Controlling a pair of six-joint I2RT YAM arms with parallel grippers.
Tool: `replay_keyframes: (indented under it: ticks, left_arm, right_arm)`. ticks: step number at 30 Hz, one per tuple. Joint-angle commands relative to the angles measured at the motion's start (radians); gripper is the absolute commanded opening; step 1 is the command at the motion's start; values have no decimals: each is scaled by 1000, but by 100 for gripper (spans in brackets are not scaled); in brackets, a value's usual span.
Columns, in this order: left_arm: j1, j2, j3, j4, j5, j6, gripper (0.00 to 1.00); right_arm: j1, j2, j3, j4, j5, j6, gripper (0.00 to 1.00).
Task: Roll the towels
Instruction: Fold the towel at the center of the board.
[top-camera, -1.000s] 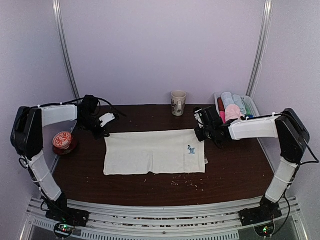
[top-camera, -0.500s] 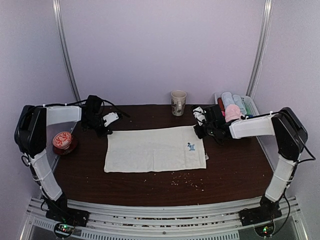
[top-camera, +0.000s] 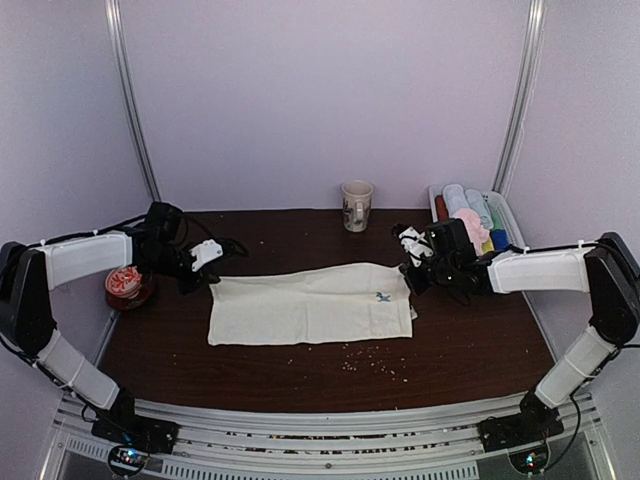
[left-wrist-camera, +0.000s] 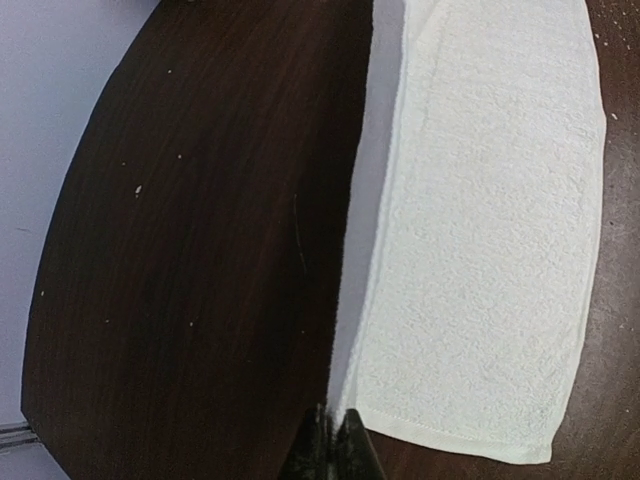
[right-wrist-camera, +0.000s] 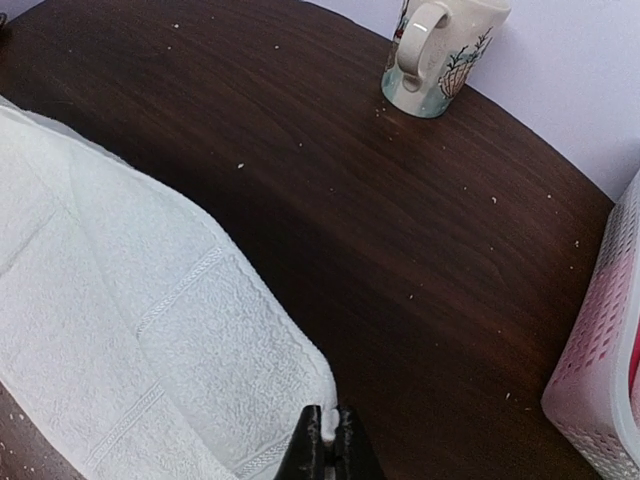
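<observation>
- Bench (top-camera: 300, 232): dark wood top; it carries everything listed below.
- Cream-white towel (top-camera: 310, 305): spread at the middle of the bench, long axis left to right, parallel to the near edge. The far long edge is lifted off the wood. The near edge lies flat. A small blue label sits by the right end.
- Basket (top-camera: 507, 215): white, at the far right corner, holding rolled towels of several colours.
- Left tool (top-camera: 210, 277): closed tight on the towel's far left corner. The wrist view shows the hem running straight into the pinched tips (left-wrist-camera: 328, 445).
- Right tool (top-camera: 407, 272): closed tight on the far right corner. In its wrist view the cloth (right-wrist-camera: 130, 340) hangs from the tips (right-wrist-camera: 325, 440).
- Key relation: the towel lies on the near side of both tools, and each arm is nearest its own corner. A joint pull toward the near edge would probably fold it lengthwise before rolling.
- Pale pink towel (top-camera: 468, 224): in the basket, apparently already rolled.
- Mug (top-camera: 356, 205): upright at the far edge, well apart from the towel.
- Red round dish (top-camera: 125, 283): at the left edge.
- Crumbs (top-camera: 370, 362): scattered near the near edge.
</observation>
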Motion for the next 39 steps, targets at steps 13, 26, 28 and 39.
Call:
replay_keyframes:
  ticks: [13,26,28,39]
  left_arm:
    - [3,-105,-118,-69,82,154,0]
    - [3,-55,-131,-132,106,197,0]
    - [3,-47,-132,-145,117,205,0]
    - [3,-10,-153,-215,132,271,33]
  right_arm:
    - [-1,-40,-74,-90,-51,-26,0]
    - [10,-31,-99,-90,-22,-11,6]
    - [17,-27,-101,-94,-20,-7,8]
    - [67,-111,-178,-95,-31,53,30]
